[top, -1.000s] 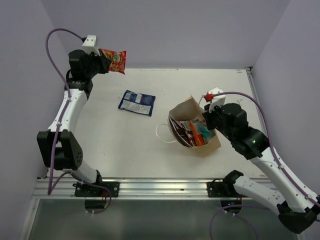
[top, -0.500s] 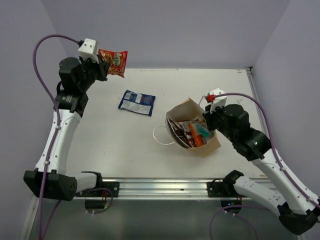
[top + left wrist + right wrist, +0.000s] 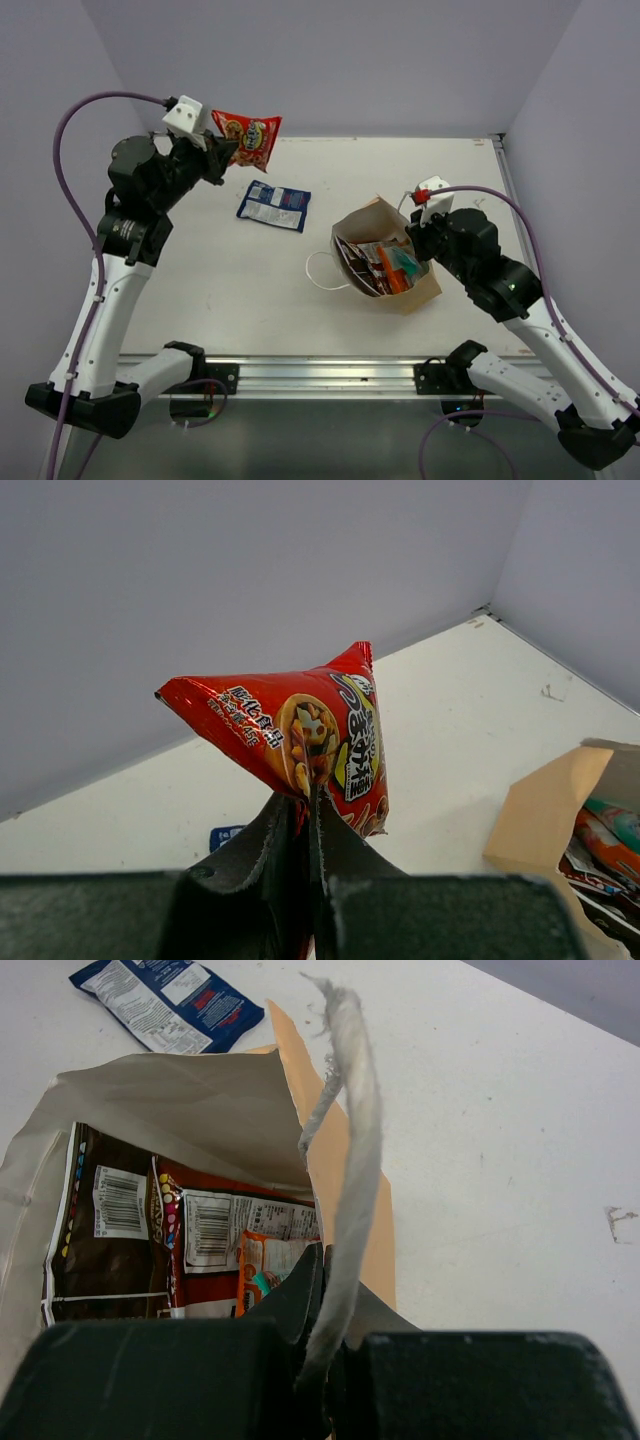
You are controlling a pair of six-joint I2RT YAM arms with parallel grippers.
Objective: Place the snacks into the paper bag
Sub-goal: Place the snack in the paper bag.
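Observation:
My left gripper (image 3: pixel 222 152) is shut on a red snack packet (image 3: pixel 250 140) and holds it in the air over the table's far left; it shows in the left wrist view (image 3: pixel 300 730) pinched at its lower edge. A blue-white packet (image 3: pixel 274 205) lies flat on the table. The tan paper bag (image 3: pixel 385 255) stands open at centre right with several packets inside (image 3: pixel 190 1230). My right gripper (image 3: pixel 420 240) is shut on the bag's white cord handle (image 3: pixel 350 1160) at its right rim. The other handle (image 3: pixel 322 270) lies on the table to the bag's left.
Lilac walls close in the white table (image 3: pixel 220 290) on the back and both sides. A metal rail (image 3: pixel 320 375) runs along the near edge. The right arm's body stands just right of the bag.
My left arm has swung right and nearer with the red packet, from the far left corner toward the blue-white packet. The right gripper and the bag have stayed put.

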